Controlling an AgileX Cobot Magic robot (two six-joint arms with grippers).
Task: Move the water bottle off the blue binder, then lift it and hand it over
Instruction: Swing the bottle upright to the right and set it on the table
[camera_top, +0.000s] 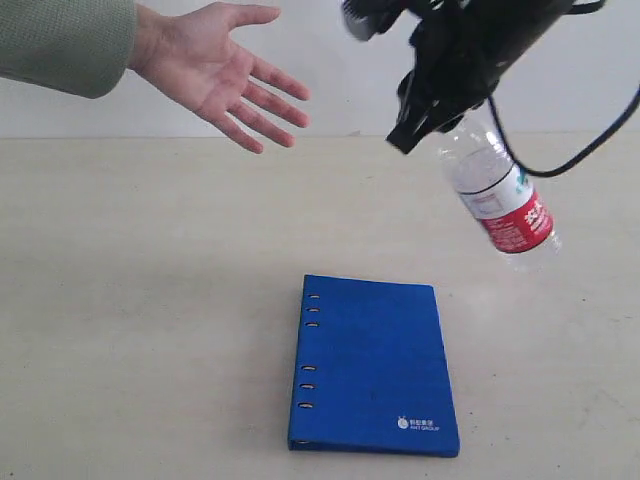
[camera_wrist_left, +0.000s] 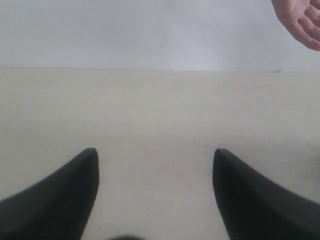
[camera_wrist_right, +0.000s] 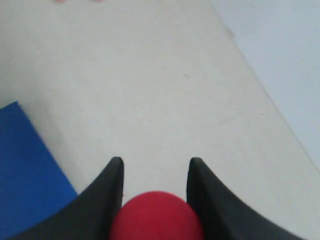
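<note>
Listing from the near edge outward: the blue binder (camera_top: 375, 365), closed and flat on the pale table (camera_top: 150, 300), spine holes to the left of the exterior view, logo at its near corner, nothing resting on it. Next, above and beyond the binder's right side, the water bottle (camera_top: 500, 195), clear of the binder and off the table, hanging tilted with its base low and toward the right. It is clamped at the cap end by the right gripper (camera_top: 440, 105), whose fingers close on either side of the red cap (camera_wrist_right: 156, 215). Farthest, upper left, a person's hand (camera_top: 225, 70), sleeve in grey-green, palm up and fingers spread, holding nothing and well apart from the bottle. Step in hand, by judgement: the handover, with the clearing of the binder done. To do it well, carry the bottle across toward the open palm and bring its body rather than the cap to the fingers. Loosen the grip only once the palm has taken the weight, as a bottle held by the cap alone may swing. Views compared: the exterior view alone shows bottle, binder and palm together. The right wrist view alone shows the cap seated between the fingers, with a corner of the binder below. The left wrist view alone shows the left gripper (camera_wrist_left: 155, 165), jaws spread wide over bare table, grasping nothing.
</note>
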